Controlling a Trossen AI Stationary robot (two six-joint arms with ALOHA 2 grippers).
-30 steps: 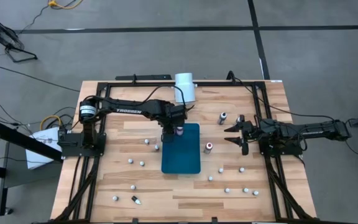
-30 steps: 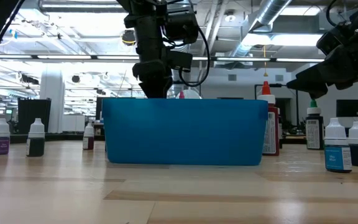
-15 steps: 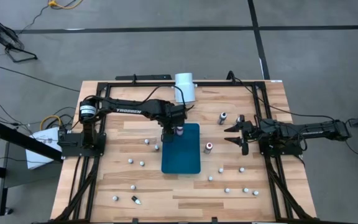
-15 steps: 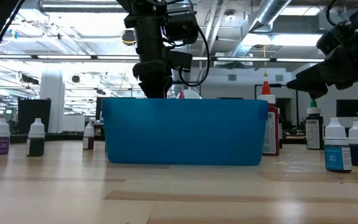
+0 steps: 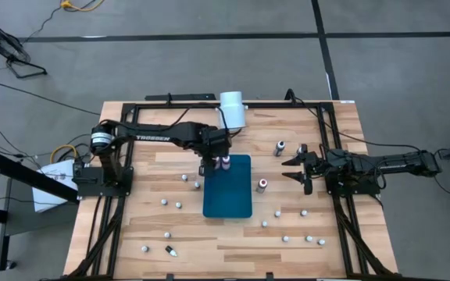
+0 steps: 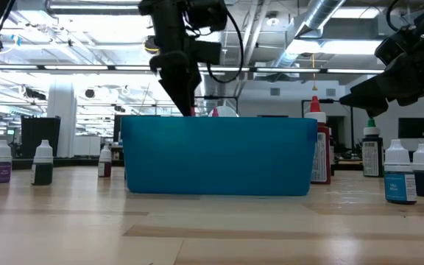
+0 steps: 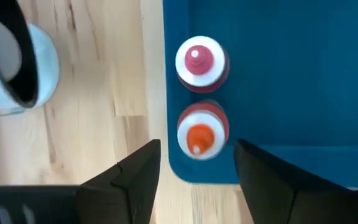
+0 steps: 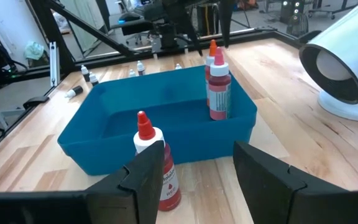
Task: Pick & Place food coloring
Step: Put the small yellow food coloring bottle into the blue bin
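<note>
Teal plastic is what is catching my eye: a shallow rectangular bin [image 5: 228, 186] is sitting in the middle of the wooden surface [image 5: 170, 238], its long axis running from the far side toward the near side. Two red-bodied bottles [image 7: 199, 61] of food coloring are standing upright side by side in its far left corner, touching or nearly so, one with a pinkish-red tip and one with an orange tip [image 7: 197, 135].

Directly over that corner the left pincer [image 5: 212, 160] is hanging with its fingers spread apart and nothing between them; in its wrist view the orange-tipped bottle is showing in the gap between the two dark fingers, free of both. To my eye the two bottles are placed and that arm is done with them.

Many more small bottles are scattered on the bare wood. A red one [image 5: 262, 185] is standing just beside the bin's right wall, and a darker one [image 5: 280, 147] is standing farther back on the right. Whitish ones are dotting the near right [image 5: 286, 239] and the near left [image 5: 165, 202], with one lying on its side [image 5: 170, 250] at the near left.

At the right edge the right pincer [image 5: 297, 168] is waiting, fingers parted and empty, pointing toward the bin. The red bottle by the right wall lies straight ahead of it, upright, so I judge the right arm the nearer one for that bottle.

A large white cylinder [image 5: 232, 110] is lying at the far edge.
</note>
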